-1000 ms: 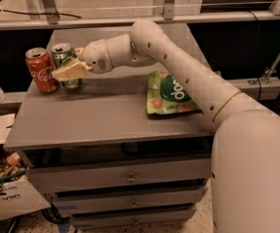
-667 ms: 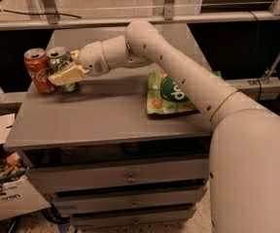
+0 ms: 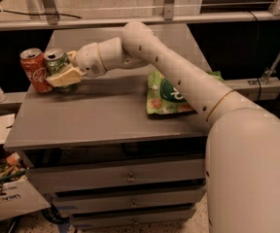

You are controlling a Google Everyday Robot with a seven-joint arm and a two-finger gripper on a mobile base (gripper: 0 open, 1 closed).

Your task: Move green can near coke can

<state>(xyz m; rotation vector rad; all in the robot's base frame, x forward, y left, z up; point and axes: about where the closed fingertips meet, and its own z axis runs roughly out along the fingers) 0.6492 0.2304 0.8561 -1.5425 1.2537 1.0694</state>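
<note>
The tool (image 3: 61, 74), a pale two-finger end piece on the white jointed arm (image 3: 179, 76), is closed around the slim green aluminium drink can with a silver top (image 3: 55, 61). One cream finger crosses the front of the can's lower body and the other is hidden behind it. The can stands upright in the grip over the left side of the grey tabletop (image 3: 96, 123). I cannot tell whether its base rests on the surface or hangs just above it.

Just beyond the tool's fingertips, on the side away from the arm, stands the red Coca-Cola can with white script and a silver top (image 3: 33, 72). It is upright, and its wall looks to be touching the green can or very nearly so. The placing looks close to finished.

The green can is probably light and thin-walled: stiff enough along its height, yet easy to dent under a hard pinch, and smooth enough to slip. The mid-to-lower body is the sensible place to hold it, square across the cylinder, as the tool holds it here. On release, the front finger opens toward the near side, so a slow opening should help avoid tipping either can.

Well to the right of the tool, under the arm's forearm, lies a flat green crinkled snack bag (image 3: 165, 95).
</note>
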